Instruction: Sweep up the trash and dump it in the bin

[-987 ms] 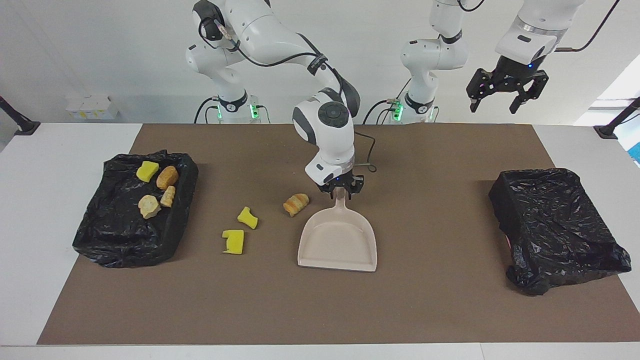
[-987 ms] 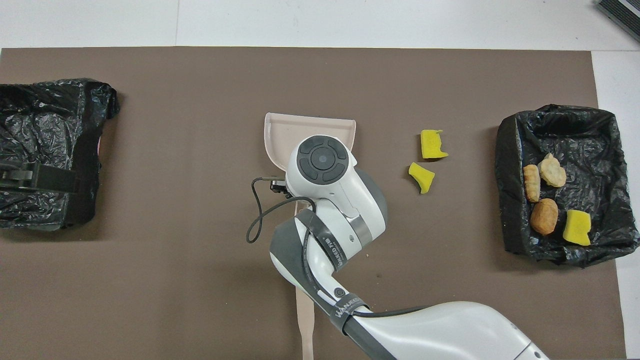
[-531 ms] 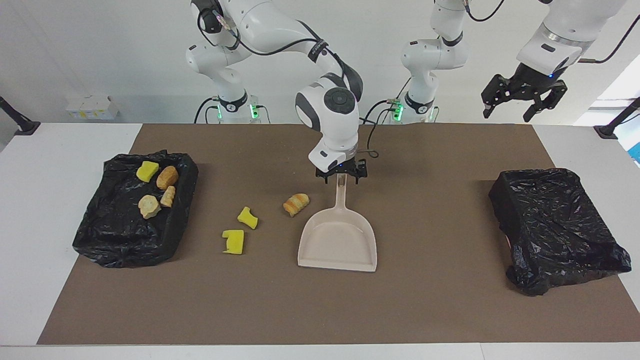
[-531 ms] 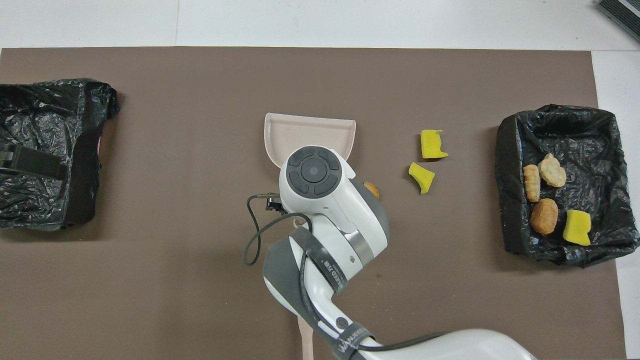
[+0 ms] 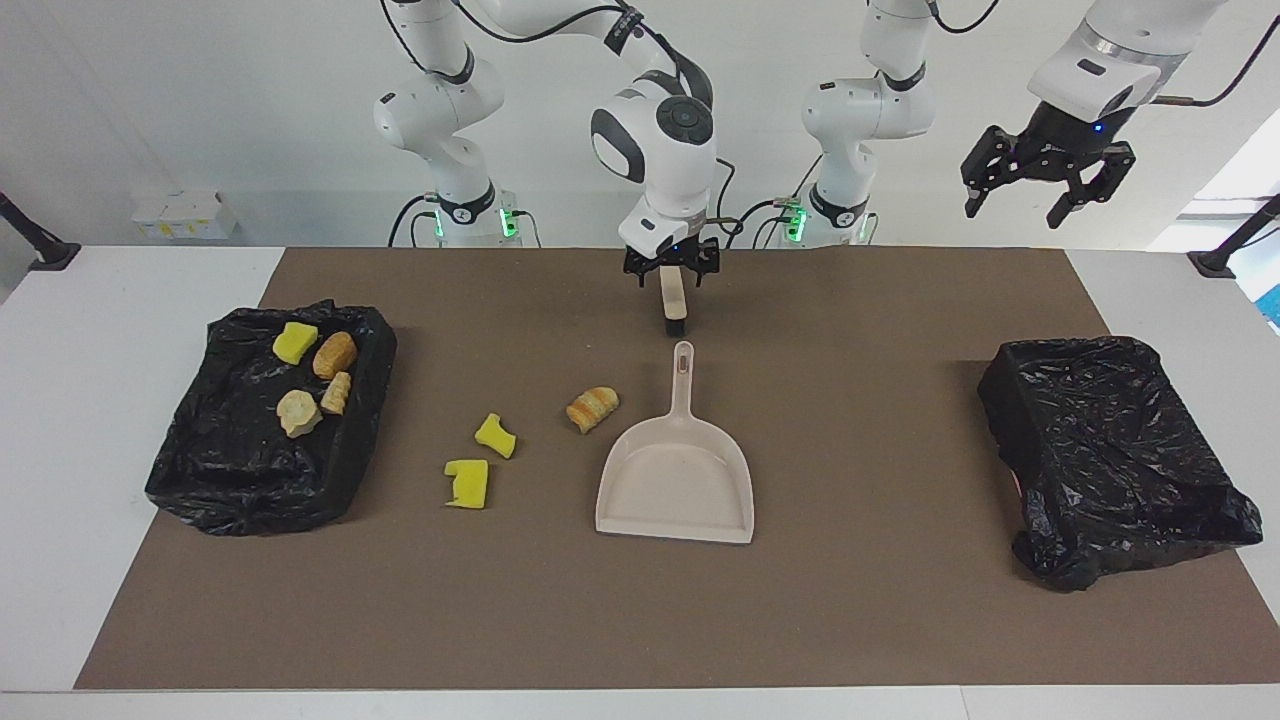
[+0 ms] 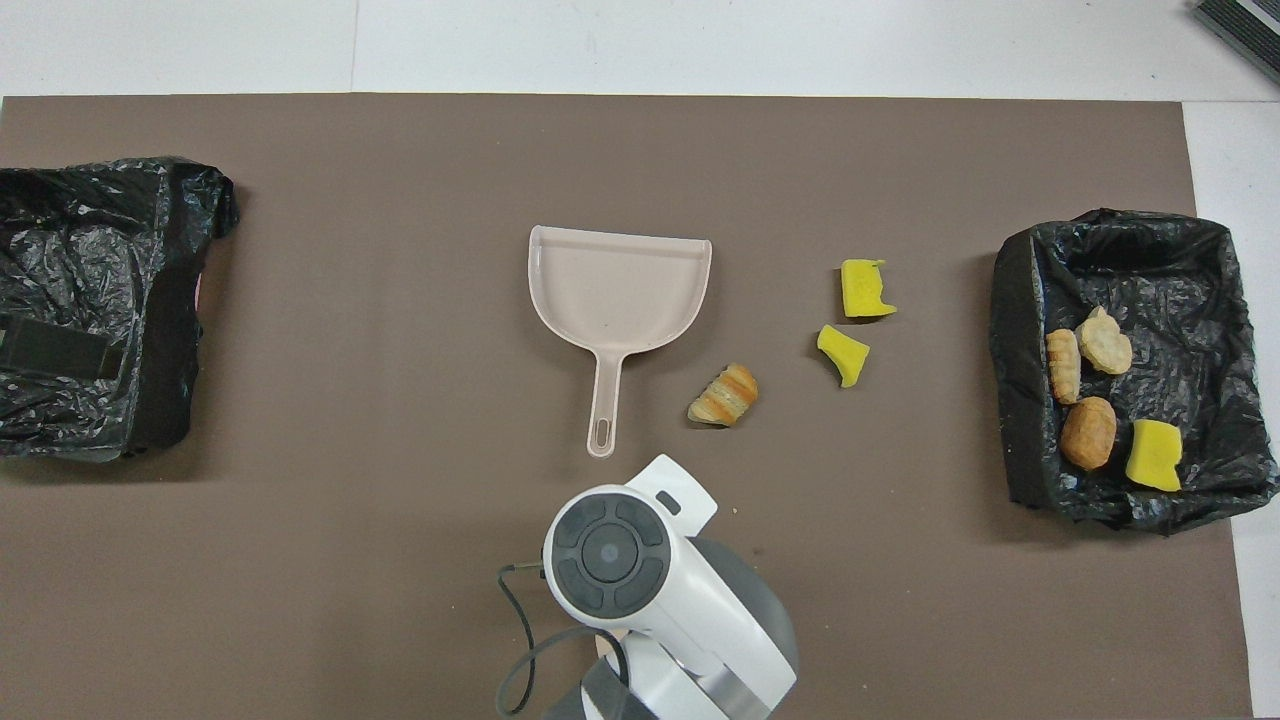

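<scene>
Four pieces of the trash [image 5: 312, 375] lie already in the black bin [image 5: 230, 480] at the right arm's end of the worktop, but two yellow sponge pieces [image 5: 480, 460] and one bread piece [image 5: 592, 408] are left on the brown mat, the bread just beside the empty dustpan [image 5: 676, 485]. My right end effector [image 5: 671, 275] hangs open and holds nothing, over a beige stick [image 5: 675, 305] that I think is a brush lying on the mat. My left end effector [image 5: 1045, 190] waits open and empty in the air over its own end.
</scene>
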`<state>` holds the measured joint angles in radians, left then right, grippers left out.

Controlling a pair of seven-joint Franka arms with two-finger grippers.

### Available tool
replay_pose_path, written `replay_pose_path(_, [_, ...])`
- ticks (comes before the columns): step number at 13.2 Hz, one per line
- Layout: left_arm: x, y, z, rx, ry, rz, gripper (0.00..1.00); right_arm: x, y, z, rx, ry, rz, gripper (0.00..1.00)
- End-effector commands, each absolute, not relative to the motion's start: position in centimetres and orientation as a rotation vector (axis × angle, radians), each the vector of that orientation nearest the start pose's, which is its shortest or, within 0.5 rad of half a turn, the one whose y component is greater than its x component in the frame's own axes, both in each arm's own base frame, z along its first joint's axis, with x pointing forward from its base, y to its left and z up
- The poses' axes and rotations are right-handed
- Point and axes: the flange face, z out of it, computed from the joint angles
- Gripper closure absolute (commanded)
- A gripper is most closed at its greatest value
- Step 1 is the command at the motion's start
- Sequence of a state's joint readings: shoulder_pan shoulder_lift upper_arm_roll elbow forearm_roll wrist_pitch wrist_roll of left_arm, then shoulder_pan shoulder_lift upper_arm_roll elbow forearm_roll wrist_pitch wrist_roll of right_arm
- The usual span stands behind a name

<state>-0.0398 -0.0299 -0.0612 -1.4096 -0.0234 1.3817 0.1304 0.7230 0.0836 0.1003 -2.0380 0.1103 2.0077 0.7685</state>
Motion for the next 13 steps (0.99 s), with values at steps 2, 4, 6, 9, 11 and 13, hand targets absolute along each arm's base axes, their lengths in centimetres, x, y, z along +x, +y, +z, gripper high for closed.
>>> replay_pose_path(2, [51.2,-5.3,69.9,-3.149,0.374,-0.003,0.00,30.3,40.0,38.2,-3.074,0.041,0.236,0.00])
replay_pose_path(4, [51.3,-5.6,69.8,-3.145,0.392,-0.006,0.00,28.2,39.9,37.4,-3.086,0.029,0.244,0.00])
replay_pose_path(6, [51.0,-5.5,69.8,-3.143,0.387,0.016,0.00,26.8,40.1,35.5,-3.087,0.046,0.227,0.04])
replay_pose_path(9, [49.9,-4.6,69.3,-3.109,0.351,0.106,0.00,24.8,40.5,33.9,-3.102,0.007,0.234,0.13])
replay_pose_path(11, [49.7,-4.1,69.0,-3.106,0.338,0.092,0.00,23.7,40.6,33.4,-3.113,-0.013,0.245,0.20])
replay_pose_path(13, [49.8,-4.1,69.0,-3.108,0.328,0.082,0.00,23.0,41.0,33.3,-3.117,-0.039,0.248,0.27])
